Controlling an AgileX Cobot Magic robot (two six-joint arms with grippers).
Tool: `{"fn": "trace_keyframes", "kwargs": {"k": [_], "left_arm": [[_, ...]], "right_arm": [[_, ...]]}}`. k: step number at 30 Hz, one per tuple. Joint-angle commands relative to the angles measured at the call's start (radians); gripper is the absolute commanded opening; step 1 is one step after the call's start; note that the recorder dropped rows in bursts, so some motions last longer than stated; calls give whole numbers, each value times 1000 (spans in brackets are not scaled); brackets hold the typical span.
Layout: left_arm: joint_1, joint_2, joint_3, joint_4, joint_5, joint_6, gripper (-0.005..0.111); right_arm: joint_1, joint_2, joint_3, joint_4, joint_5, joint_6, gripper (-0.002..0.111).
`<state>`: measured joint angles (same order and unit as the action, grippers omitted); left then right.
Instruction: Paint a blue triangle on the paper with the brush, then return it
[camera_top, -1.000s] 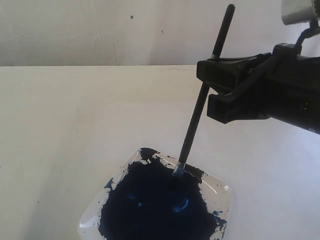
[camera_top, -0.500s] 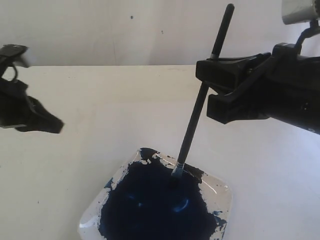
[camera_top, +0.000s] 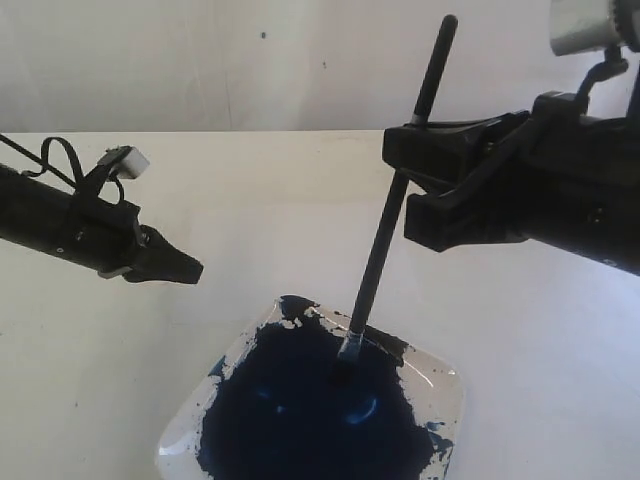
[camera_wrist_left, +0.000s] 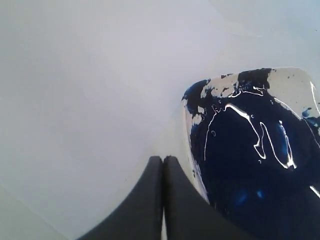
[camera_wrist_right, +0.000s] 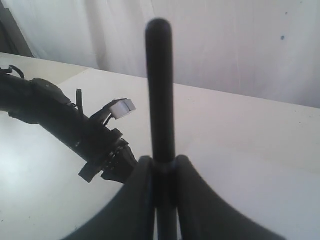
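My right gripper is shut on the black handle of the brush, which stands nearly upright. Its bristle tip dips into the dark blue paint pool in the clear square tray. In the right wrist view the handle rises between the two fingers. My left gripper is shut and empty, hovering left of the tray; in the left wrist view its closed fingertips point at the tray's edge. I can make out neither the paper's edges nor any blue triangle.
The cream tabletop runs back to a pale wall. The left arm shows in the right wrist view, reaching in over the table. Blue smears cover the tray's rim.
The left arm has come into view from the left and reached toward the tray. The right gripper and brush have shifted slightly left, the tip staying in the paint.
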<state>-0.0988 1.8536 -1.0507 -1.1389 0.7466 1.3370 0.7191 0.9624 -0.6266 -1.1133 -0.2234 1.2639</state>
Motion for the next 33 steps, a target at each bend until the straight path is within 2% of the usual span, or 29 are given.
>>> {"fn": "trace_keyframes", "kwargs": {"k": [1, 12, 18, 21, 33], "left_arm": [[-4, 42, -5, -85, 30, 134, 0], [-4, 143, -5, -80, 20, 186, 0], [-4, 147, -5, -56, -121, 197, 0], [-4, 147, -5, -56, -148, 215, 0], [-4, 147, -5, -56, -147, 210, 0]], "right_arm": [[2, 47, 4, -1, -44, 3, 0], [2, 93, 2, 3, -93, 3, 0], [2, 93, 2, 3, -120, 3, 0], [2, 93, 2, 3, -122, 3, 0], [2, 93, 0, 24, -121, -5, 0]]}}
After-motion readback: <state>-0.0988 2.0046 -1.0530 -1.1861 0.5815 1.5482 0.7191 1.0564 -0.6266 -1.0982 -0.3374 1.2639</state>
